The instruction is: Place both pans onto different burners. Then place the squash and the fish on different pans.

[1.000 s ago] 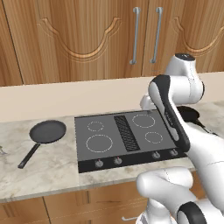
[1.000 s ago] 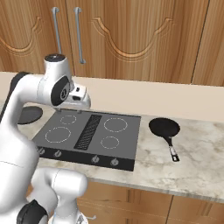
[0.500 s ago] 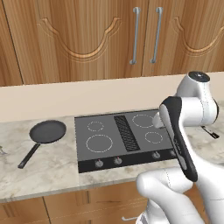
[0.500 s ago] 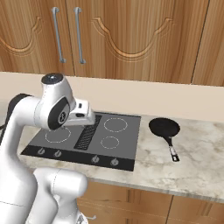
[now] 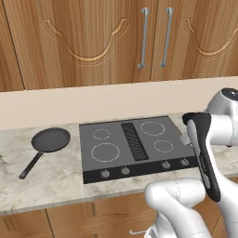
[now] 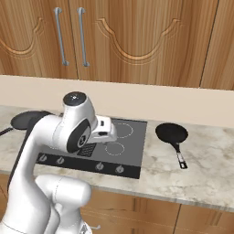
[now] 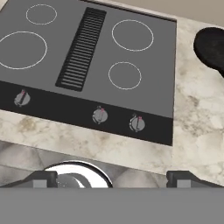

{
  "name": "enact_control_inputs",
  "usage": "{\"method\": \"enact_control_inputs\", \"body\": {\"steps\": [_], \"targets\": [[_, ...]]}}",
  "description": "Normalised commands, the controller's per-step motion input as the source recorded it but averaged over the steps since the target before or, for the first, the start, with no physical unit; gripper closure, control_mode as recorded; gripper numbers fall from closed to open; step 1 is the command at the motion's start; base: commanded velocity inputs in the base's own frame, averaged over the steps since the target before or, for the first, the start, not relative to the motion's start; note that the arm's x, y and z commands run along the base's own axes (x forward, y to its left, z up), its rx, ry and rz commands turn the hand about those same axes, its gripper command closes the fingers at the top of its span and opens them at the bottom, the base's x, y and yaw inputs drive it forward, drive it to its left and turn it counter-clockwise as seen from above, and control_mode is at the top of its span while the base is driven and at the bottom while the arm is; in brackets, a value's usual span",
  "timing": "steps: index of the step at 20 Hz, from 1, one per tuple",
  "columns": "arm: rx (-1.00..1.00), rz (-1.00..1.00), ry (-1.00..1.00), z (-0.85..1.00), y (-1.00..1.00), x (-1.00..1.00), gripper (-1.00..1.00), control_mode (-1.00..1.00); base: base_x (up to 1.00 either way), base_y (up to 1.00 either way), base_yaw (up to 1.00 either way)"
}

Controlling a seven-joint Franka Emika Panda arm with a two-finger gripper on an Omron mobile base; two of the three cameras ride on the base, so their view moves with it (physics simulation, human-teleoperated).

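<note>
Hand view: end effector [image 7: 112, 178] spread wide, empty, above the worktop [image 7: 192, 131] edge before the cooktop [image 7: 87, 57].
Smaller pan [image 6: 171, 133]: right of cooktop, handle toward the worktop front, far right of the fingertips [image 7: 186, 178]. Left base view adds the wider pan [image 5: 50, 140] left of cooktop, handle pointing front-left.

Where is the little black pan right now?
In the right base view the smaller pan sits on the marble counter, just right of the cooktop, its handle pointing toward the front edge.
</note>
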Motion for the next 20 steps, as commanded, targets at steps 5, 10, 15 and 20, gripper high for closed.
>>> {"method": "enact_control_inputs", "body": {"steps": [5,10,15,20], "targets": [[-0.09,0.0,0.0,-0.25,-0.56,0.0,-1.0,-1.0,0.0,0.0,0.0],[-0.1,0.0,0.0,-0.27,-0.53,0.0,-1.0,-1.0,0.0,0.0,0.0],[-0.04,0.0,0.0,-0.21,-0.53,0.09,-1.0,-1.0,0.0,0.0,0.0],[0.0,0.0,0.0,-0.16,-0.49,0.28,-1.0,-1.0,0.0,0.0,0.0]]}}
